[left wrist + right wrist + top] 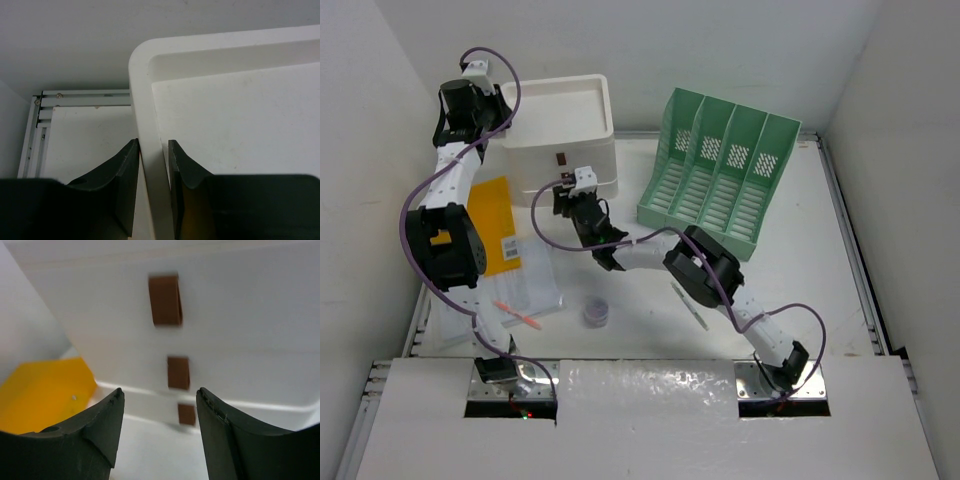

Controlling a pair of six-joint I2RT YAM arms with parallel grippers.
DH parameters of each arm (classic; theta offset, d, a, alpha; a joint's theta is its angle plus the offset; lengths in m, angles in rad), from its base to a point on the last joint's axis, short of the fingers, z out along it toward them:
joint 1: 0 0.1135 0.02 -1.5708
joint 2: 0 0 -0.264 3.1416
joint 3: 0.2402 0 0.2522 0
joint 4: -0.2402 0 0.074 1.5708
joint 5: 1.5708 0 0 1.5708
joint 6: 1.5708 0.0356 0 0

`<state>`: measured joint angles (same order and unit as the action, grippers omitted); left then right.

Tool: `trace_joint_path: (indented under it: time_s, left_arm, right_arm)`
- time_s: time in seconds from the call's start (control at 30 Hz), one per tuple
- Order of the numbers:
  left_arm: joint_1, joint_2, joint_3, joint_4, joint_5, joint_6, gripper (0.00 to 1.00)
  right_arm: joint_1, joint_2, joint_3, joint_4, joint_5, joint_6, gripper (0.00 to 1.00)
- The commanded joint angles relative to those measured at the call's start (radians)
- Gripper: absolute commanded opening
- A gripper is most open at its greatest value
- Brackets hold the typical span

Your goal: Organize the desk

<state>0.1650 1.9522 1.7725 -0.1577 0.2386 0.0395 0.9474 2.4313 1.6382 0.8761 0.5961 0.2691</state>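
The desk is a white tabletop with metal rails. A white three-drawer box stands at the back, its top shaped like a shallow tray. My left gripper is at the box's left edge, and in the left wrist view it is shut on the box's raised rim. My right gripper hovers in front of the drawers. In the right wrist view it is open and empty, facing the brown drawer handles without touching them.
A green slotted file rack stands at the back right. A yellow envelope and white papers lie at the left, with an orange pen on them. A small purple object and a pale pen lie mid-desk.
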Motion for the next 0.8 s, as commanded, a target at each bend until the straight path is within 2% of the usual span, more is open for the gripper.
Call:
trace_joint_path:
  time_s: [0.0, 0.23, 0.3, 0.53, 0.63, 0.77]
  left_arm:
    - [-0.045, 0.005, -0.05, -0.209, 0.16, -0.03, 0.0]
    - [-0.045, 0.007, -0.051, -0.207, 0.163, -0.03, 0.0]
    - [-0.045, 0.005, -0.05, -0.209, 0.163, -0.032, 0.0]
    - [-0.047, 0.008, -0.048, -0.206, 0.171, -0.03, 0.0]
    - [-0.045, 0.007, -0.048, -0.206, 0.172, -0.03, 0.0]
    - [-0.045, 0.004, -0.047, -0.207, 0.169, -0.03, 0.0]
  right_arm:
    - [-0.002, 0.049, 0.122, 0.026, 0.036, -0.001, 0.58]
    - [-0.006, 0.216, 0.438, -0.103, 0.1, -0.064, 0.54]
    - [-0.009, 0.226, 0.442, -0.072, 0.146, -0.085, 0.48]
    - [-0.018, 0.207, 0.425, -0.078, 0.182, -0.1, 0.42]
    - [-0.019, 0.225, 0.451, -0.107, 0.18, -0.096, 0.37]
    - [-0.024, 0.232, 0.443, -0.126, 0.179, -0.065, 0.4]
